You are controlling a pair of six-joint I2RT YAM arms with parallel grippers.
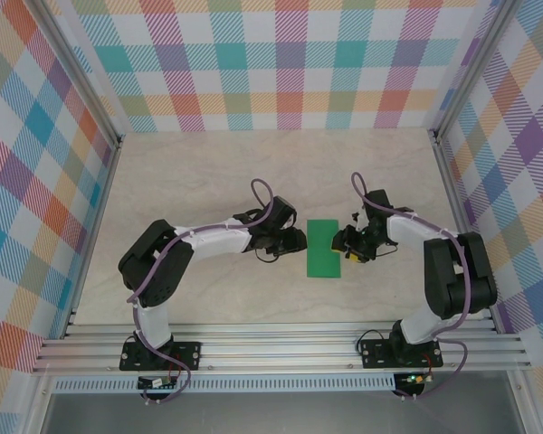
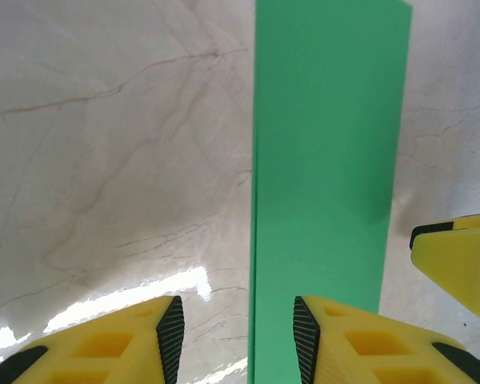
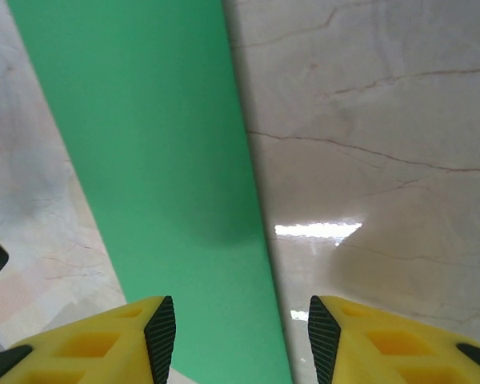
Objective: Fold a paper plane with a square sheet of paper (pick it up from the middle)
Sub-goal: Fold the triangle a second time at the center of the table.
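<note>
You have bright-green paper sheet point(image 1: 325, 248) point(image 2: 328, 160) point(image 3: 152, 144), narrow flat rectangle, on pale marble-patterned table point(image 1: 208, 181) between 2 grippers. Left gripper point(image 1: 294, 240) point(image 2: 238, 320) jaws apart, framing sheet's edge. Right gripper point(image 1: 347, 242) point(image 3: 242, 320) likewise.

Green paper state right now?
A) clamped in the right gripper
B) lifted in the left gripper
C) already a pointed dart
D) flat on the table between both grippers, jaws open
D: the paper lies flat on the table as a plain rectangle. The left gripper and the right gripper each straddle a long edge with jaws open.
</note>
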